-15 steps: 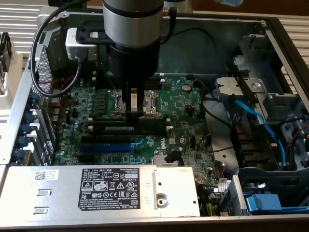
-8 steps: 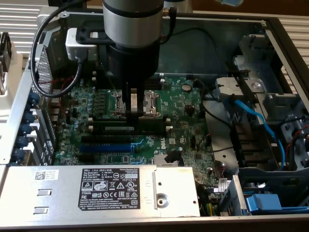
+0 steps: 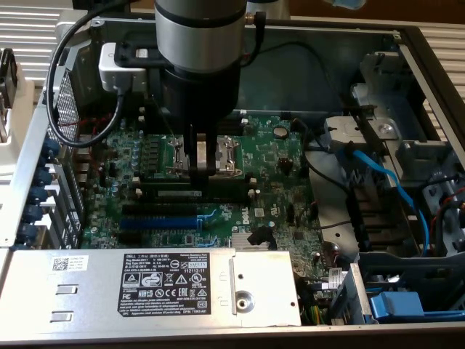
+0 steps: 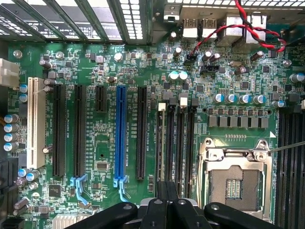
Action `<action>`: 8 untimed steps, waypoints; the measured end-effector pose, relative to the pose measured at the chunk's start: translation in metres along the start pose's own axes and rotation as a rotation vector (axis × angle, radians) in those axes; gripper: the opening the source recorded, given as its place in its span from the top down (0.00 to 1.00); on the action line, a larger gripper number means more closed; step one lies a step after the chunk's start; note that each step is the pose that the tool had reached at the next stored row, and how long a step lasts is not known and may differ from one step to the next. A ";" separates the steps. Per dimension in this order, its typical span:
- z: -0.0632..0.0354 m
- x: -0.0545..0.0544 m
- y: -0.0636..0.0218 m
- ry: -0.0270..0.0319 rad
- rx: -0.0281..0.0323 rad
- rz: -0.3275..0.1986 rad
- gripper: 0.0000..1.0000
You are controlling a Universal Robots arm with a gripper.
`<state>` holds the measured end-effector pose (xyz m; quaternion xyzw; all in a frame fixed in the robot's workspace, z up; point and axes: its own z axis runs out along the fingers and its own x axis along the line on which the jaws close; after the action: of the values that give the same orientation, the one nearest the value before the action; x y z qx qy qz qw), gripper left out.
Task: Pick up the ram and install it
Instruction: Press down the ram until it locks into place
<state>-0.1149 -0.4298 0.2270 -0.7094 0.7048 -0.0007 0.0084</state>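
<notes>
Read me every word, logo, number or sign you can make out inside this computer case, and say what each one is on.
"DELL": first word on the black label on the metal cover.
"112112-11": same label, by its symbols.
Plain "DELL" lettering: motherboard in the exterior view, at.
White sticker on the cover: too small to read.
Slot lettering on the motherboard: blurred.

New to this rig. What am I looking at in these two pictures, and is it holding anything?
One robot arm reaches down into an open desktop computer case. The exterior view looks in from outside. The wrist view looks from the arm onto the green motherboard, with its blue expansion slot and CPU socket. The gripper is shut, fingertips down at the black memory slots, where the ram stands on edge. It holds nothing; whether it presses the ram, I cannot tell.
</notes>
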 end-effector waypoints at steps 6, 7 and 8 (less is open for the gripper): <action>0.0004 0.000 0.0000 -0.0018 0.0001 0.000 0.90; 0.0004 0.000 0.0000 -0.0023 0.0001 0.000 0.90; 0.0002 0.000 0.0000 -0.0026 0.0002 0.000 0.90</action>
<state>-0.1148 -0.4298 0.2268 -0.7094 0.7048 0.0002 0.0093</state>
